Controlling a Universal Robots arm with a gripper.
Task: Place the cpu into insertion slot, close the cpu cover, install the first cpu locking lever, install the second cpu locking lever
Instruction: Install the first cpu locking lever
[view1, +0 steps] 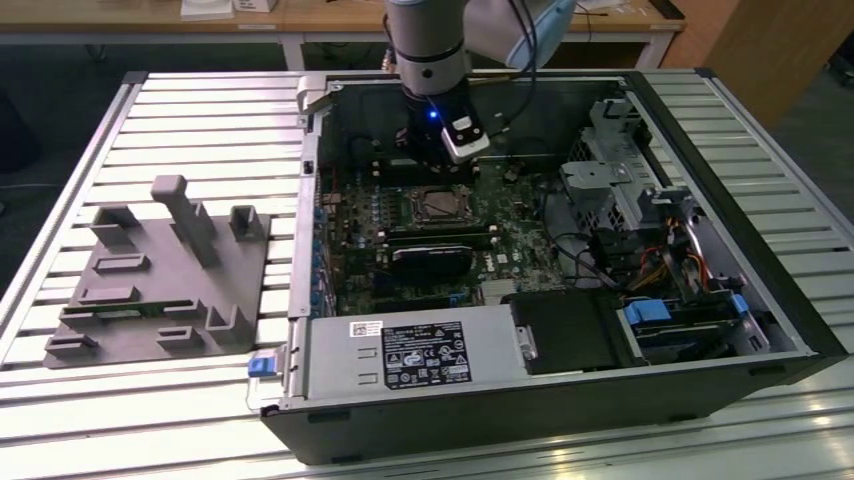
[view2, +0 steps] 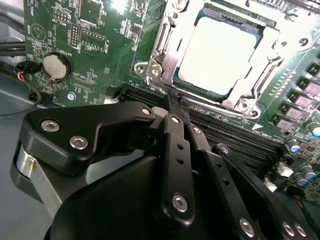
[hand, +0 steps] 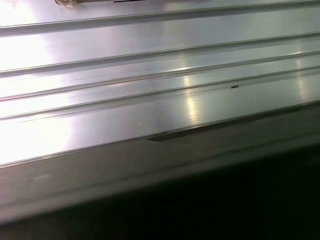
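With the cpu (view2: 220, 55) already seated in the slot (view2: 165, 60) and the cover (view2: 250, 97) lying over its edges, the empty jaws (view2: 175, 107), pressed together, hover just beside the socket, seemingly poised for lever work.

The exterior view looks down steeply from high in front of the open computer case (view1: 534, 250), with the arm (view1: 427, 50) entering at twelve o'clock. The second wrist view peers close past the gripper (view2: 175, 107) toward the insertion slot (view2: 220, 50), which both share. The first wrist view faces, probably, the ribbed metal table (hand: 150, 75).
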